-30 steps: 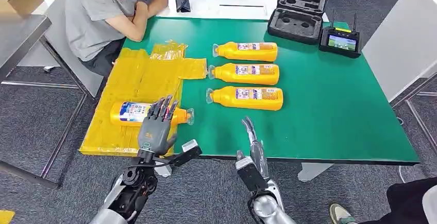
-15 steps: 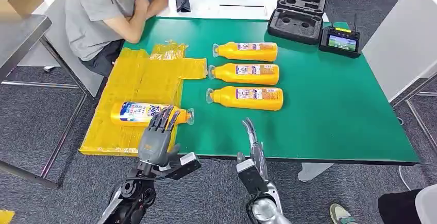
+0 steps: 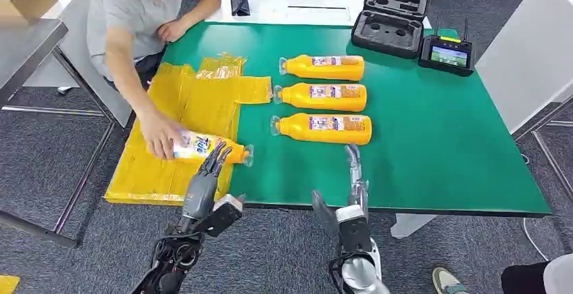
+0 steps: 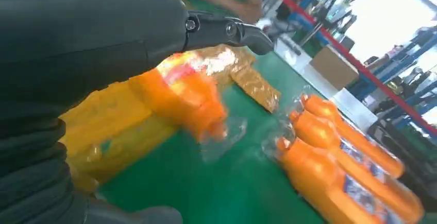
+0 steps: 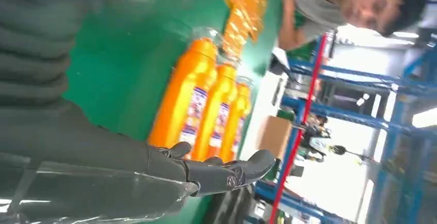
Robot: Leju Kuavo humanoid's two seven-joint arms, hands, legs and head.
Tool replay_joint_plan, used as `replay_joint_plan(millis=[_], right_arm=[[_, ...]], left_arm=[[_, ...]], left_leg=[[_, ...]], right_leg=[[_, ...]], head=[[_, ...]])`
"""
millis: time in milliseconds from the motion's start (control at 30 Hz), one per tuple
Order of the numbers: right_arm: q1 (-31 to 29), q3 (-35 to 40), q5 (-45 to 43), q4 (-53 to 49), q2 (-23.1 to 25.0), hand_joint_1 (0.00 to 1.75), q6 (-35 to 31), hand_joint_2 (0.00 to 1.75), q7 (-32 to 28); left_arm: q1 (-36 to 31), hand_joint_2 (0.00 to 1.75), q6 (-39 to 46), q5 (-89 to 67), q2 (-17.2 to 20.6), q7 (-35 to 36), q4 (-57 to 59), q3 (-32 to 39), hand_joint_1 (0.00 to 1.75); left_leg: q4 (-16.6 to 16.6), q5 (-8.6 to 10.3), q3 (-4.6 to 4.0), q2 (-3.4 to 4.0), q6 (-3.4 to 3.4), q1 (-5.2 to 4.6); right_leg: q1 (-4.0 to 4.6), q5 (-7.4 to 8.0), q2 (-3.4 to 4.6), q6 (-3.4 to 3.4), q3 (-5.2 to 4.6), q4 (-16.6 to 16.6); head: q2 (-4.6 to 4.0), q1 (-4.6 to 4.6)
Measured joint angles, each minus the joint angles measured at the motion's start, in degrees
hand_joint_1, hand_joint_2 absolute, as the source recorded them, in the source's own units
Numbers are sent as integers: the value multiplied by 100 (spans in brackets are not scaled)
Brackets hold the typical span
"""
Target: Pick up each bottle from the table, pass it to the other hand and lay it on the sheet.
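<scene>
Since the earlier frame a person's hand (image 3: 159, 135) has reached onto the yellow sheet (image 3: 176, 111) and grips our laid bottle (image 3: 206, 147). Left hand (image 3: 205, 179) has drawn back, fingers spread, empty; right hand (image 3: 353, 172) has advanced, also spread. Three orange bottles (image 3: 323, 93) lie in a row on the green worktop (image 3: 432, 145).

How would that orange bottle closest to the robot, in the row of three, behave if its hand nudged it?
The nearest bottle lies on its side on the smooth green table, so a sideways push would probably slide or rock it. Its body looks flattish, so free rolling seems unlikely. The clear wrap at its cap end suggests a slippery grip for the right hand.
</scene>
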Motion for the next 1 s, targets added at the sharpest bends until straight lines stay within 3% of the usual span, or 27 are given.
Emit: replay_joint_plan(millis=[433, 1000], right_arm=[[299, -634, 4, -833, 4, 0, 33, 175, 0], [374, -1102, 269, -971, -18, 0, -418, 175, 0]], left_arm=[[-21, 175, -1087, 1601, -2, -46, 79, 105, 0], [-21, 175, -1347, 2012, -24, -70, 205, 55, 0]], left_leg=[[0, 0, 1, 1, 0, -1], [0, 0, 2, 2, 0, -1]], right_leg=[[-1, 0, 1, 0, 1, 0], [-1, 0, 1, 0, 0, 0]], head=[[0, 0], [0, 0]])
